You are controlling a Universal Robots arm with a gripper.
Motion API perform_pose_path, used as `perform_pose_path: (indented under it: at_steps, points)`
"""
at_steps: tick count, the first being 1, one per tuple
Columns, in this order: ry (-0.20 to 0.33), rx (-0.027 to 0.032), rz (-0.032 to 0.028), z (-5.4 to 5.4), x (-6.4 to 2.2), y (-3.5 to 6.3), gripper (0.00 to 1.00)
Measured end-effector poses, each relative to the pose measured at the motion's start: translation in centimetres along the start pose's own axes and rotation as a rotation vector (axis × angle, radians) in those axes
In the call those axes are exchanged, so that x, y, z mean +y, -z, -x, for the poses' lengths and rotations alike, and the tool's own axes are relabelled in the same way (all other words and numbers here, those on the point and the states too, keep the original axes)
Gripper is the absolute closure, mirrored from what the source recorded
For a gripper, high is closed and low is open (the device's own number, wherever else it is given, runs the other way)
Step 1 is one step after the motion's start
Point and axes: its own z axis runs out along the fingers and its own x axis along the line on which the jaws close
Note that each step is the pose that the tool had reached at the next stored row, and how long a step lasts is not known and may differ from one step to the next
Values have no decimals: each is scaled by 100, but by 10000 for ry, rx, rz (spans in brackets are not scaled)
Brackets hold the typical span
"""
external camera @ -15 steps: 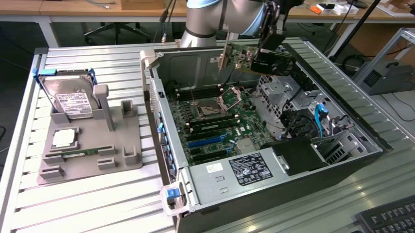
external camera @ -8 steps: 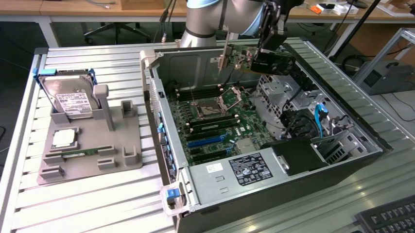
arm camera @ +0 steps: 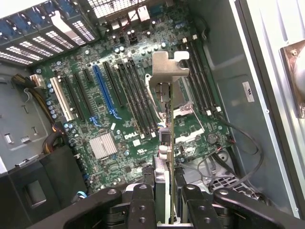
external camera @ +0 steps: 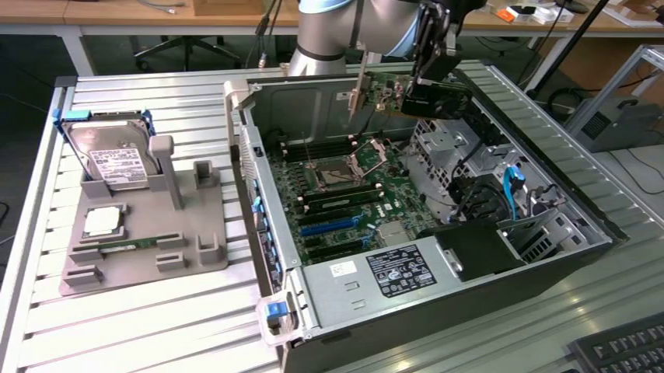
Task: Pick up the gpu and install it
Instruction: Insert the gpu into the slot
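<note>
Wrist view: gripper [arm camera: 167, 193] jaws clamped on gpu [arm camera: 163, 93], thin card edge-on w/ silvery bracket [arm camera: 167, 64].

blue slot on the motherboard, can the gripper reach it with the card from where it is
Probably yes. The gripper holds the graphics card above the open case, and the blue slot stands bare with no cable across it. The card hangs over the processor socket, though, not over the slot.
</note>
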Motion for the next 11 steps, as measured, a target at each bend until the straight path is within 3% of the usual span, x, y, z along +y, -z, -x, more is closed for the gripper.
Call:
perform_pose_path:
  at_steps: [11]
  points:
    - [426,-10,12,0,0,-2,73]
